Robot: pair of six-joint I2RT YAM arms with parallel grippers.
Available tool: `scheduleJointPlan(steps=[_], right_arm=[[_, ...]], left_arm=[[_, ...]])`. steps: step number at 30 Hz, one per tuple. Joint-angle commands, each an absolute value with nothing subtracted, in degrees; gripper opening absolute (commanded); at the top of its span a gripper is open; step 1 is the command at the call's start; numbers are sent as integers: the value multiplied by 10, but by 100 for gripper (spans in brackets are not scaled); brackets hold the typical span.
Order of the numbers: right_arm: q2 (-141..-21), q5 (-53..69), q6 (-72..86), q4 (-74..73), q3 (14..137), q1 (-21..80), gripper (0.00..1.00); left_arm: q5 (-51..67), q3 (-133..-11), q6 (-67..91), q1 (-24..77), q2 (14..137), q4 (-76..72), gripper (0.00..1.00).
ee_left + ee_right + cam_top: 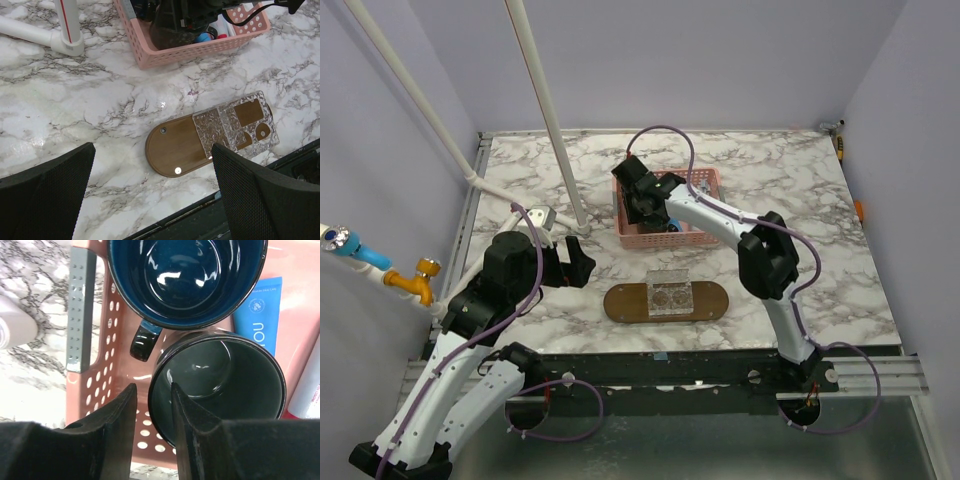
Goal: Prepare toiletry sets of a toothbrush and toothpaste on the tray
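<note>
From above, the contents of the pink basket (700, 182) are largely hidden by the right arm's wrist; no toothbrush can be made out in any view; the right wrist view is cut off on all sides, so only part of the basket interior shows. In that view one blue toothpaste tube (262, 310) lies flat in the basket just beside two cups, its lower end hidden behind the grey-green cup (215, 375) and its print only partly legible; a white container (306, 390) at the right edge is cropped. The right gripper (152, 387) stands partly spread astride the near rim of the grey-green cup, one finger inside and one outside; basket wall shows between the outer finger and the cup, so nothing is pinched; contact on the inner side cannot be judged. The tube is apart from these fingers, with the grey-green cup between; the dark blue cup (185, 275) sits just beyond, its handle touching or nearly touching the other cup. The tray (625, 303) lies on the marble table (800, 190) near the front edge, well apart from the right gripper, carrying a clear textured insert (670, 296); no tube or brush is on it. The left gripper (153, 150) hangs over the table left of the tray, fingers spread wide and holding nothing.
</note>
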State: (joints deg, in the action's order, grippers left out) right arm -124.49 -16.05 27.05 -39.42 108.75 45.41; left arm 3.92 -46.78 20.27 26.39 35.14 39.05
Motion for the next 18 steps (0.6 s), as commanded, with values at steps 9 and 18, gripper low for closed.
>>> scheduleJointPlan(steps=[9,18], right_arm=[[-1281,-180,247,-421,1118,447,18],[-1268,-196,234,-420,1120,447,0]], left_arm=[[53,-466,194,267,349,385,99],[51,-467,194,267,354,385,99]])
